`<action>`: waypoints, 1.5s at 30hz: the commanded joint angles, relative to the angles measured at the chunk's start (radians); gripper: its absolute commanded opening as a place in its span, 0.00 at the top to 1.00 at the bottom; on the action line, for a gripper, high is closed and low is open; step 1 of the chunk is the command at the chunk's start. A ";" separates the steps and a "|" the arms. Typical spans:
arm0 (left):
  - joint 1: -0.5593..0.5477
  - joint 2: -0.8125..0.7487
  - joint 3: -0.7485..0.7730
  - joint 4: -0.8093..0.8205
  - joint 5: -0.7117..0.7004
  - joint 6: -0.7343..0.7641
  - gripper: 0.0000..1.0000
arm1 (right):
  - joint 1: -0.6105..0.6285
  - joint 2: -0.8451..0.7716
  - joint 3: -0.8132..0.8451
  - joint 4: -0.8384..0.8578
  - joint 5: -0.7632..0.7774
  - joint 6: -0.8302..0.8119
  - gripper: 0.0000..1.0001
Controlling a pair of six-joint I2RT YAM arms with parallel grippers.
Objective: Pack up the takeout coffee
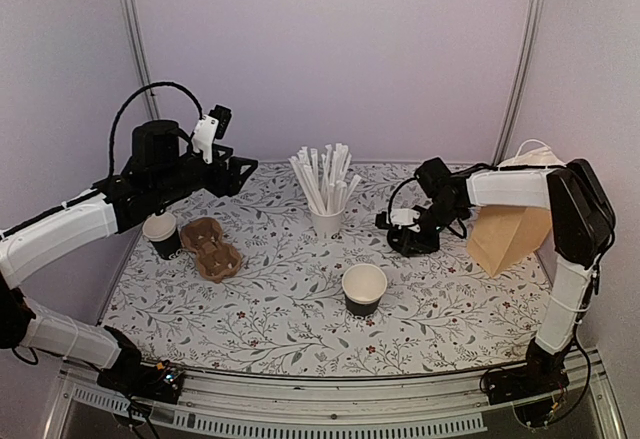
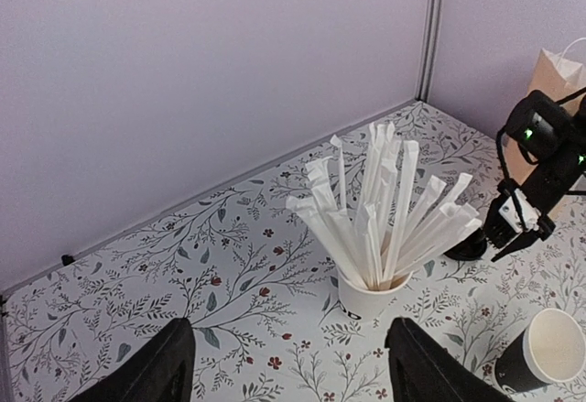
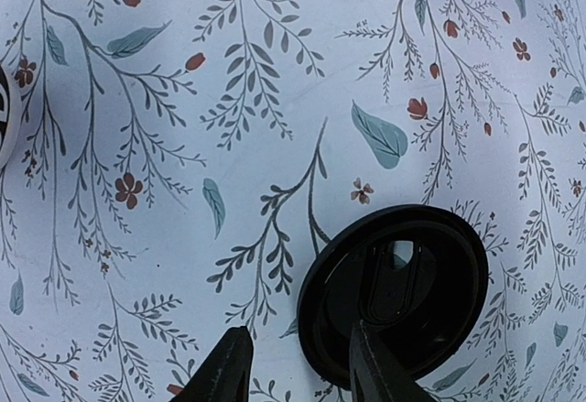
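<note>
On the left of the floral tabletop [image 1: 280, 329], the left pincer [image 1: 238, 171] hangs above the surface and points toward the middle. In the left wrist view its 2 fingers [image 2: 165, 370] stand wide apart with nothing between them.

Under that arm stands the left black cup [image 1: 162, 235], upright, white inside showing and no lid on it. Just to its right lies the brown pulp cup carrier [image 1: 211, 249]; whether the 2 touch I cannot tell.

Further right, toward the back, a white cup of wrapped straws [image 1: 326, 221] stands upright with its straws fanning out. In front of it and slightly to the right, well apart from it, is the middle black cup [image 1: 364, 290]. It is also upright, open-topped and white inside, with no lid.

To the right of the straw cup, the right pincer [image 1: 408, 234] sits low over the tabletop. The right wrist view shows the round black lid [image 3: 394, 283] lying flat on the floral surface directly below it, apart from both black cups. The pincer is partly open. One finger [image 3: 229, 370] is over bare tabletop just left of the lid, the other is over the lid's near edge, and the rim lies in the gap between them. The fingers are not closed on the rim.

At the far right, a brown paper bag [image 1: 510, 239] rests near the wall.
</note>
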 commanded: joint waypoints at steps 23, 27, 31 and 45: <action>0.009 -0.007 0.001 0.017 0.022 0.004 0.27 | 0.000 0.107 0.032 0.073 0.061 0.045 0.87; 0.009 -0.003 0.001 0.017 0.025 0.008 0.27 | 0.001 0.084 0.028 0.058 0.056 0.058 0.91; 0.009 -0.007 0.001 0.017 0.025 0.012 0.27 | 0.000 0.046 0.019 0.012 0.024 0.081 0.92; -0.006 -0.143 -0.238 0.348 0.191 0.099 0.25 | 0.000 -0.380 -0.062 -0.183 -0.277 0.182 0.93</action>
